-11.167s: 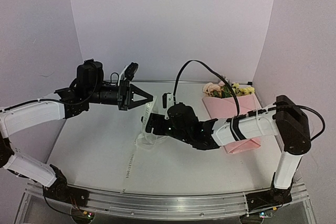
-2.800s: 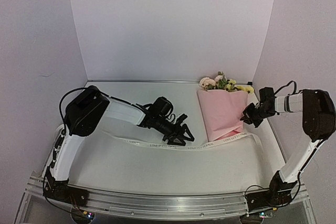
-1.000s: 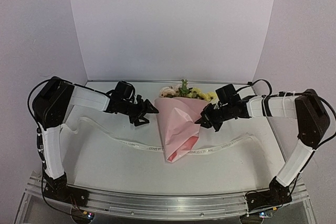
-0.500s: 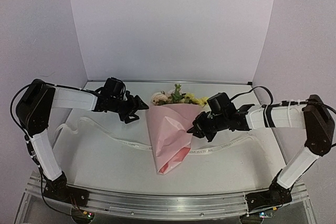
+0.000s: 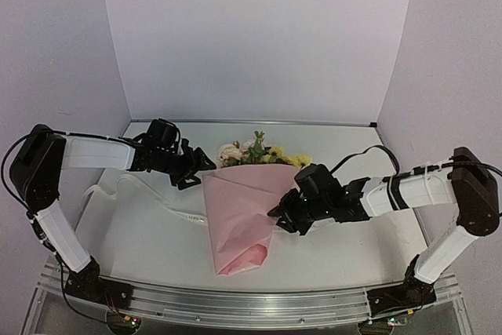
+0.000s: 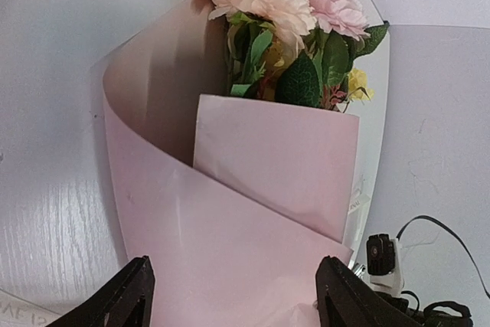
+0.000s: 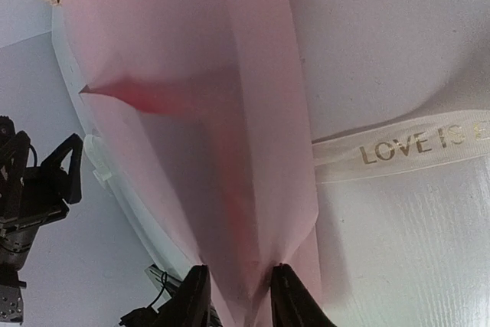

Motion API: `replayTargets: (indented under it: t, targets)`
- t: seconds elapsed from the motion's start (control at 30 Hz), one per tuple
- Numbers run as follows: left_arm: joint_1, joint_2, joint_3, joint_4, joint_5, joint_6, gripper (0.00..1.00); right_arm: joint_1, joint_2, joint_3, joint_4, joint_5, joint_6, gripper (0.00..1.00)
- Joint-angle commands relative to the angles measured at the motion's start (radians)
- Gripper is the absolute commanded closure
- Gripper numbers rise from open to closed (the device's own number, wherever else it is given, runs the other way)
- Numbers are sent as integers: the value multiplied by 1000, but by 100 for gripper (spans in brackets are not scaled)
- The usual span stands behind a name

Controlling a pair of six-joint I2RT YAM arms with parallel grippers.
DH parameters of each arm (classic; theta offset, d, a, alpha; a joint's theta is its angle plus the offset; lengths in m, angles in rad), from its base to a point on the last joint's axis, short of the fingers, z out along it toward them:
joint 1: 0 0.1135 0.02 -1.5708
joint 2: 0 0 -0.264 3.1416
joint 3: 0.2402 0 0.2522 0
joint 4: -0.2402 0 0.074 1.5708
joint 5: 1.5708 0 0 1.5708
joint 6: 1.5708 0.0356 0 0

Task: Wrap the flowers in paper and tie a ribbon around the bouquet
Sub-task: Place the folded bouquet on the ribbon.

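Observation:
The bouquet lies mid-table: a pink paper (image 5: 239, 213) cone with its narrow end toward the front and the flowers (image 5: 251, 152) sticking out at the far end. In the left wrist view, pink blooms and green leaves (image 6: 268, 5) top the folded paper (image 6: 230, 250). My left gripper (image 5: 201, 172) is open beside the cone's upper left edge, jaws spread wide and holding nothing. My right gripper (image 5: 276, 217) is at the cone's right edge. Its fingers (image 7: 191, 296) stand slightly apart around a pinched fold of paper (image 7: 191, 74). The ribbon (image 5: 145, 191) runs under the bouquet, lettering showing (image 7: 398, 147).
White walls close in the table at the back and on both sides. A metal rail (image 5: 251, 304) runs along the front edge. The ribbon's left part loops toward the left arm's base (image 5: 98, 192). My right arm lies low across the table's right half.
The bouquet has slid toward the front left with my right gripper on its edge. That gripper's jaws, shut before, have now parted. My left gripper backed away leftward, still open.

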Motion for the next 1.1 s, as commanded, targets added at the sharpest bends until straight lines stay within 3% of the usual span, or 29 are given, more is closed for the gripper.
replayTargets:
  t: [0.0,0.23,0.53,0.87,0.93,1.07]
  targets:
    - [-34,-113,-47,-54,-9,71,27,13,-16,-11,49,85,-43,65]
    - [-116,-155,-121,-84,-16,96,41,26,-16,2,-43,144,-154,65]
    - [-198,-25,-29,-32,48,111,50,92,-11,39,-245,248,-306,62]
    - [-245,133,80,23,121,105,53,123,37,21,-249,282,-364,75]
    - [-250,158,90,36,134,99,54,125,44,14,-249,284,-372,73]
    - [-252,190,100,37,141,98,54,134,20,-9,-256,294,-391,57]
